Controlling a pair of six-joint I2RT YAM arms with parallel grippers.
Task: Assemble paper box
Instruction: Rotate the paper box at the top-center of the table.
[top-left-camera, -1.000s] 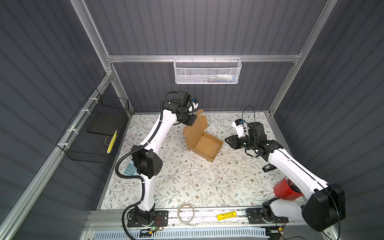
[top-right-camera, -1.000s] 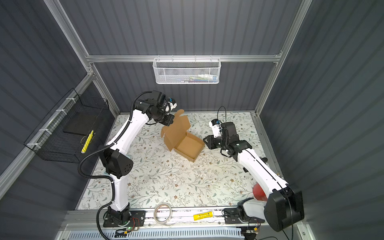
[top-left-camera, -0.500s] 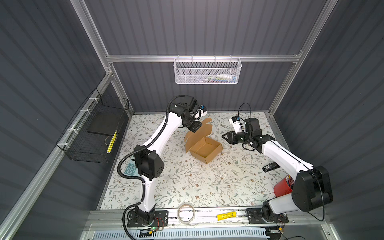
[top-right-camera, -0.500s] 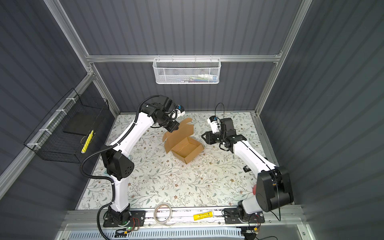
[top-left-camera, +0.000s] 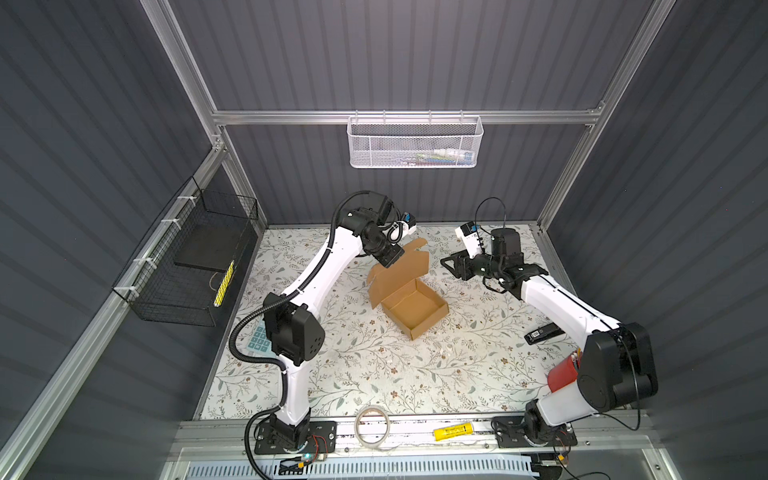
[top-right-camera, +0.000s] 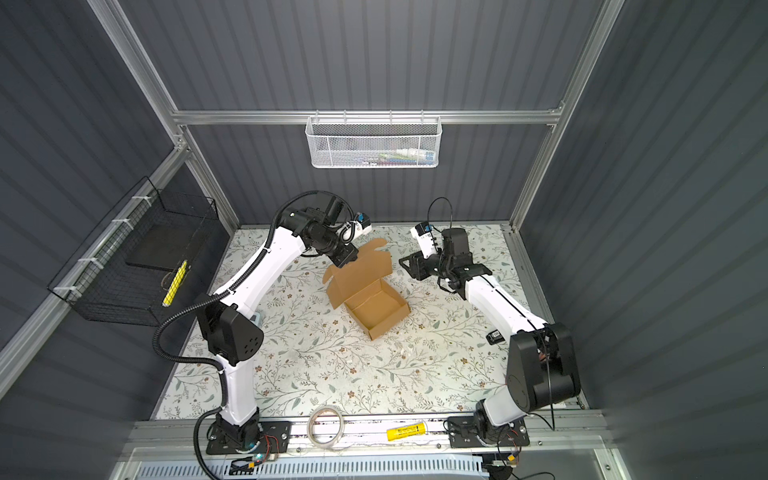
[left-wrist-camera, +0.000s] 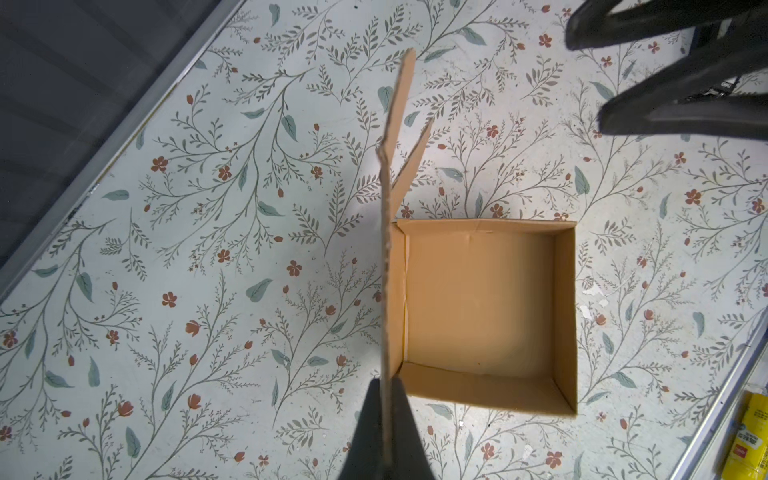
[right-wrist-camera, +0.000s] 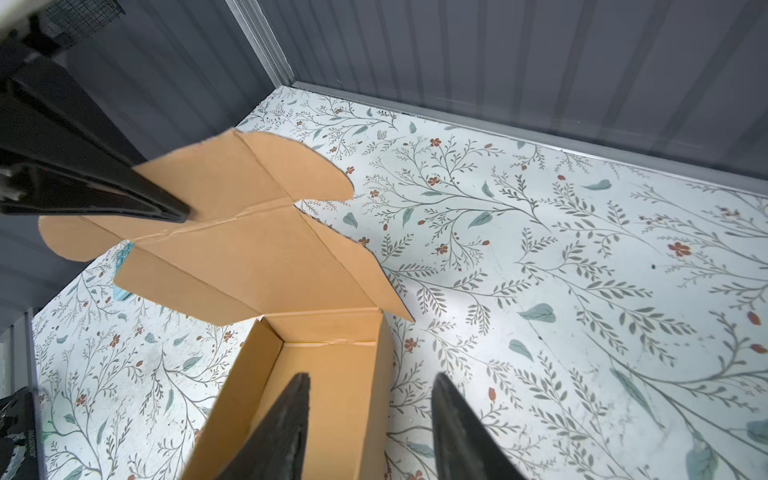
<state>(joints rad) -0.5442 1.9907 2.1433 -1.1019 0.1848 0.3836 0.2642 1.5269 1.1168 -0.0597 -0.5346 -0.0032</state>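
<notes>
paper box (top-left-camera: 415, 307) on floral table (top-left-camera: 374, 365)

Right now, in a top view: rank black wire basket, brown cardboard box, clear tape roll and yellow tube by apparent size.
1. black wire basket: hangs on the wall, maybe nearer the camera, so possibly inflated
2. brown cardboard box, lid flap included
3. clear tape roll
4. yellow tube: about as long as the roll is wide, but far thinner

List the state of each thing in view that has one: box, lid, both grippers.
paper box, tray walls folded up, empty, sitting on the table.
lid, open, standing upright, end flaps not tucked.
left gripper, shut on the lid's top edge.
right gripper, open, holding nothing, not touching the box.
</notes>
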